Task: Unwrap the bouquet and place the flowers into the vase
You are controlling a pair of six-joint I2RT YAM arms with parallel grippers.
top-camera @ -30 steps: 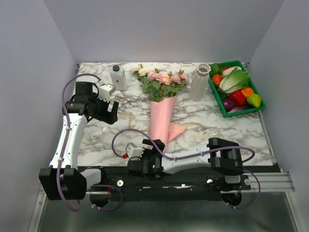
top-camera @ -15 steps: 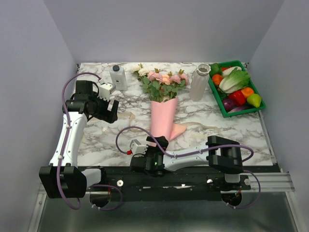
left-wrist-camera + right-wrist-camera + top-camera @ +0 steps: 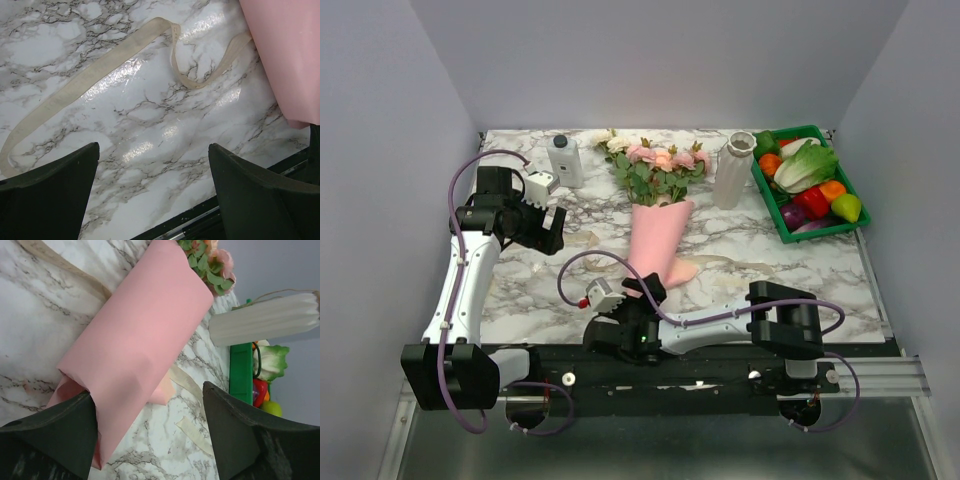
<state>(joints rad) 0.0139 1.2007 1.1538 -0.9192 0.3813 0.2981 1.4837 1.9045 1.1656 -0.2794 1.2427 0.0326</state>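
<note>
one bouquet (image 3: 655,235) flat, axis near-far, flowers (image 3: 660,163) at far end

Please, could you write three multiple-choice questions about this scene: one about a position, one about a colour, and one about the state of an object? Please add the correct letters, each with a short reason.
1. Where does the tall white ribbed vase stand?
A. between the bouquet of pink and cream roses and the green plastic tray
B. inside the tray
C. left of the bouquet

2. What colour is the paper cone around the bouquet?
A. blue
B. yellow
C. pale pink

3. How is the long cream ribbon?
A. knotted round the vase
B. lying loose on the marble table
C. piled in the tray

Answers:
1 A: the top view shows it right of the roses and left of the tray.
2 C: the right wrist view shows pink paper.
3 B: the left wrist view shows it flat on the marble.
</note>
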